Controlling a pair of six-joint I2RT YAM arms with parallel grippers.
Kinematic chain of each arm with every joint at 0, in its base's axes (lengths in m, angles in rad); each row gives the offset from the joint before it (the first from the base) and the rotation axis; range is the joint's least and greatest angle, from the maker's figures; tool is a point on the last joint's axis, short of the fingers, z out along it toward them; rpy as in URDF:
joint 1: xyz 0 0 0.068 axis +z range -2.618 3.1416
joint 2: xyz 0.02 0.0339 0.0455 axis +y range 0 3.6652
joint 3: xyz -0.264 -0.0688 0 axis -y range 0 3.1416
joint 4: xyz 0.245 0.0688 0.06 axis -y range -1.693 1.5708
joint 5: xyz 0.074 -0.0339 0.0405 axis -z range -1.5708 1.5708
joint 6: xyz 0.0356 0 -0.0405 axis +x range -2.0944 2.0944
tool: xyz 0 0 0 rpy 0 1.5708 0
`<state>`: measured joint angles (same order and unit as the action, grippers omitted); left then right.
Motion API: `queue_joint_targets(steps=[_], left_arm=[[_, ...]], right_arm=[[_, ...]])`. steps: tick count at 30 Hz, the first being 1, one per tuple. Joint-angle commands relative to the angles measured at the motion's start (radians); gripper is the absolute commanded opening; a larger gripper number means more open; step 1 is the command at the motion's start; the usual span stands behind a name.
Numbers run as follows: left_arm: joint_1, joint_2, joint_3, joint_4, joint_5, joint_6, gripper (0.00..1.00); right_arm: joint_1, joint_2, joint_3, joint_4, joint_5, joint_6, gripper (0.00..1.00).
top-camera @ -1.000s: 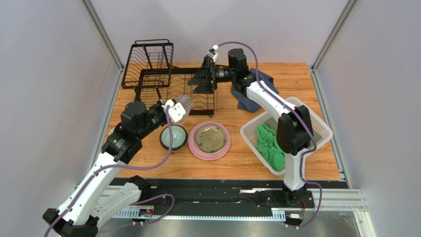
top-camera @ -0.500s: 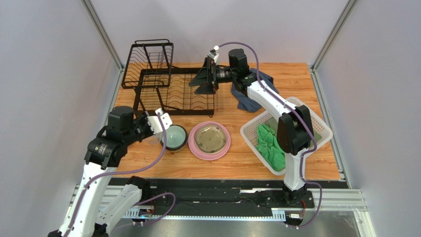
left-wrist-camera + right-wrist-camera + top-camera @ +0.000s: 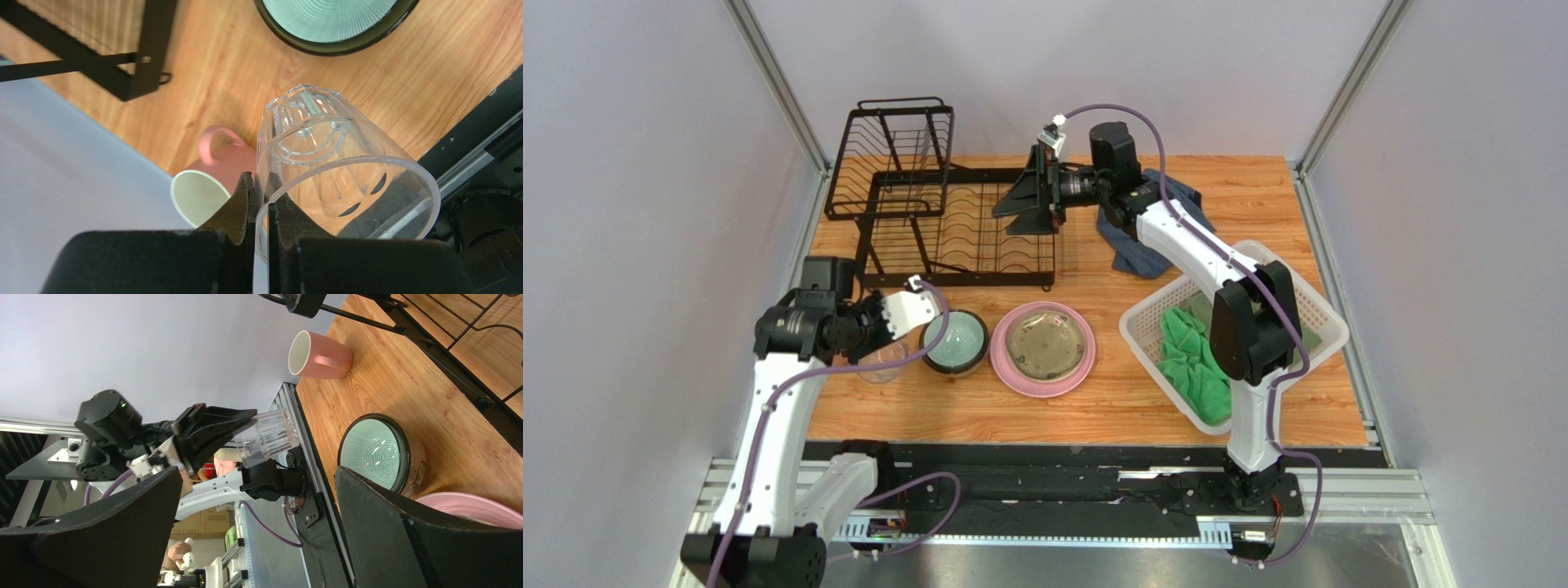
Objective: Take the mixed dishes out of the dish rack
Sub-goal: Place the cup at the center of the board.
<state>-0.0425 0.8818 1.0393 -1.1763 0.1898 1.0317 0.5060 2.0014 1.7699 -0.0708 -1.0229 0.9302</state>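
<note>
Tumbler rim betw. left gripper jaws

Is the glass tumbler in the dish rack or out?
Out: left fingers pinch the glass tumbler by its rim beside the pink mug, away from the dish rack.

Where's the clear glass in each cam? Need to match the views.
Top external: lower left, glass just left of the teal bowl.
Left wrist: centre, glass with its rim pinched by the left tool; teal bowl at the top edge.
Right wrist: mid-frame, glass left of the teal bowl.
Shared landmark: the teal bowl.
</note>
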Motion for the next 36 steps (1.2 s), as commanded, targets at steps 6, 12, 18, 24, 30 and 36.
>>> queue_joint_targets(steps=[6, 12, 18, 24, 30, 36], left_arm=[[0.067, 0.173, -0.036, 0.136, 0.019, 0.076, 0.00], [0.121, 0.291, -0.013, 0.176, 0.049, 0.093, 0.00], [0.151, 0.365, -0.016, 0.207, 0.066, 0.105, 0.00], [0.161, 0.427, -0.021, 0.222, 0.079, 0.105, 0.00], [0.162, 0.476, -0.016, 0.230, 0.085, 0.093, 0.00], [0.164, 0.500, -0.015, 0.247, 0.083, 0.080, 0.00]], right_arm=[[0.000, -0.078, -0.006, -0.015, 0.003, -0.054, 0.98], [0.002, -0.076, -0.010, -0.021, 0.007, -0.063, 0.98], [0.000, -0.066, -0.007, -0.024, 0.009, -0.065, 0.98], [0.000, -0.059, -0.007, -0.024, 0.009, -0.065, 0.98], [0.000, -0.059, -0.007, -0.023, 0.009, -0.068, 0.98], [0.000, -0.062, -0.010, -0.026, 0.009, -0.073, 0.98]])
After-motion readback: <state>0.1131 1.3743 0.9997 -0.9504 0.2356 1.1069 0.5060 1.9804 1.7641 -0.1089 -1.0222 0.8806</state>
